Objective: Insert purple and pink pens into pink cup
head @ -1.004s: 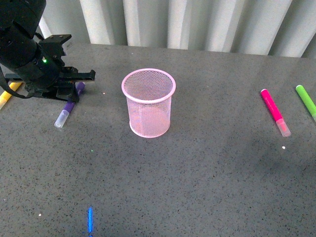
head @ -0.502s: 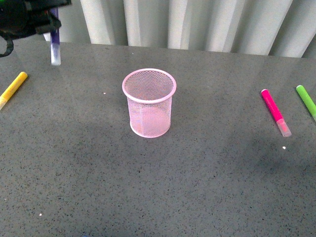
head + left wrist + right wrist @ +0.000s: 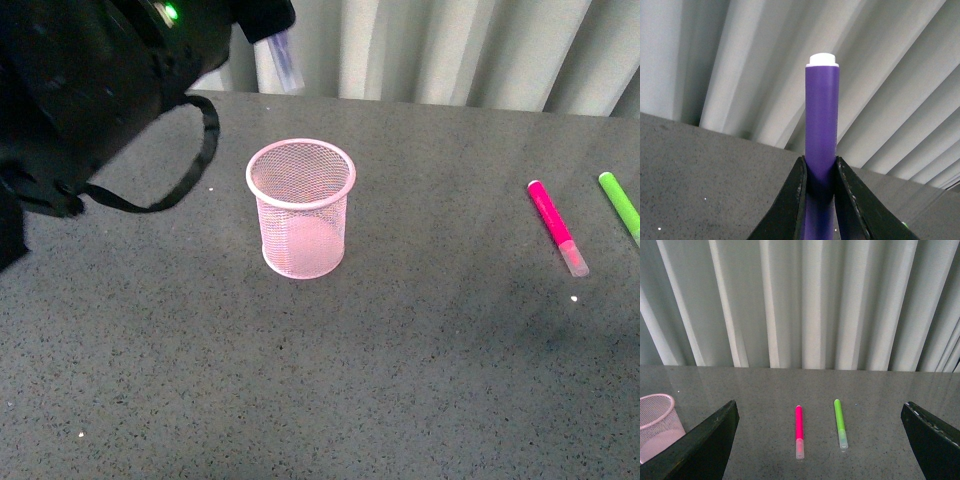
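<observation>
Above the worktop (image 3: 420, 380), up and a bit left of the pink cup (image 3: 300, 208), the left claw (image 3: 820, 161) is clenched on the purple pen (image 3: 822, 130). Both jaws pinch the barrel, and the pen is in the air, near upright with a slight tilt. Front view shows only its lower end poking out under the arm, not yet over the rim as far as I can tell; depth is unclear. Cup stands upright around mid-worktop, and the mesh looks empty. Pink pen (image 3: 557, 227) lies flat by the right edge, pale cap toward the near edge, with the green marker (image 3: 620, 205) just beside it, not touching. Right claw (image 3: 820, 407) is spread wide and holds nothing; it is off the surface, facing those two markers. Progress, judged: none of the two pens is in the cup. First pen is grasped and lifted but needs lining up over the opening and releasing. Second pen is untouched, so its pick and drop are all left to do.
</observation>
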Robot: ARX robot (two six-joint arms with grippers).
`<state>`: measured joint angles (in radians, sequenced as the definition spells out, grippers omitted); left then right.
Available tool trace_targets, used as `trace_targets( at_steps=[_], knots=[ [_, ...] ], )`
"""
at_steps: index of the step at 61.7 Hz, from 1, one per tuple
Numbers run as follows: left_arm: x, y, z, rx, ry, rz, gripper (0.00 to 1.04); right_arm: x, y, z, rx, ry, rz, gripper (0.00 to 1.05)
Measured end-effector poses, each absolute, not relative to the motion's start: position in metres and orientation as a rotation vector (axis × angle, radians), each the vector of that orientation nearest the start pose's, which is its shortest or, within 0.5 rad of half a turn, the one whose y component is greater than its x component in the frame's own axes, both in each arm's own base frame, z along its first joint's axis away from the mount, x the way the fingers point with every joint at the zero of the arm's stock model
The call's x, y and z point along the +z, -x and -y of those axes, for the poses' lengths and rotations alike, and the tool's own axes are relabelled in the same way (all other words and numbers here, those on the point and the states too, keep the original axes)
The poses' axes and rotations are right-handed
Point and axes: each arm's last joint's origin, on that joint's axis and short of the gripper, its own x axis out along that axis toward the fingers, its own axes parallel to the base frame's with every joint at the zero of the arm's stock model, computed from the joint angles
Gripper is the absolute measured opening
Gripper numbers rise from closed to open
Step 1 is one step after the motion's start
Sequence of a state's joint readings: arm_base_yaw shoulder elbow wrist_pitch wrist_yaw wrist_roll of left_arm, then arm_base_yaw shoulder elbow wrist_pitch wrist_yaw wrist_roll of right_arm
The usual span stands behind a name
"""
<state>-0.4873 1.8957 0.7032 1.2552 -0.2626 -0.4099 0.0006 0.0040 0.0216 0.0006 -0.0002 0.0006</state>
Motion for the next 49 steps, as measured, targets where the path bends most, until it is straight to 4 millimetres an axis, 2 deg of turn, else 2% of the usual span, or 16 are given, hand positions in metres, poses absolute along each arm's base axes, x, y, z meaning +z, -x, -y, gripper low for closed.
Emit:
trace_targets(
  at_steps=[7,12,49],
  knots=[
    [0.133,-0.318,0.165,-0.216,0.395,-0.029,0.12,0.171,-0.097,0.000,0.001,-0.001,0.018,0.98],
    [0.127,-0.320,0.167,-0.215,0.379,-0.034,0.12,0.171,-0.097,0.000,0.001,-0.001,0.018,0.98],
    [0.098,-0.321,0.164,-0.186,0.359,-0.087,0.12,0.171,-0.097,0.000,0.001,-0.001,0.018,0.98]
  ],
)
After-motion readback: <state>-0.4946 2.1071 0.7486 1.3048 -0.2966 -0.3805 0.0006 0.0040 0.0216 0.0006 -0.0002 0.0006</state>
